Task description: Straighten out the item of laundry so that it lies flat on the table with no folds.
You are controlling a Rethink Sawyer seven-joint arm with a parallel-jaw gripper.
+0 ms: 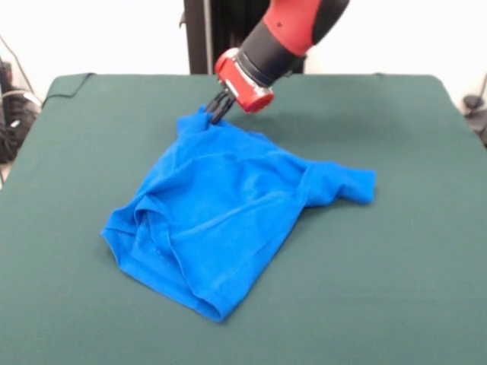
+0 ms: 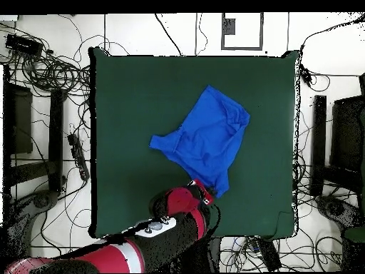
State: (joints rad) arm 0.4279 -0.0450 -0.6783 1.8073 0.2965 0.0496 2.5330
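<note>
The blue T-shirt [image 1: 221,217] lies crumpled and folded over itself near the middle of the dark green table [image 1: 396,281]. One sleeve sticks out to the right in the front view. My gripper [image 1: 215,112] reaches down at the shirt's far edge and is shut on a bunched corner of the fabric, which is drawn up a little at the fingertips. In the overhead view the T-shirt [image 2: 210,135] lies right of the table's [image 2: 121,107] middle, and the gripper [image 2: 207,189] holds the corner closest to the robot's base.
The red and black arm [image 2: 142,242] crosses the table's bottom edge in the overhead view. Cables and stands [image 2: 50,71] lie on the floor around the table.
</note>
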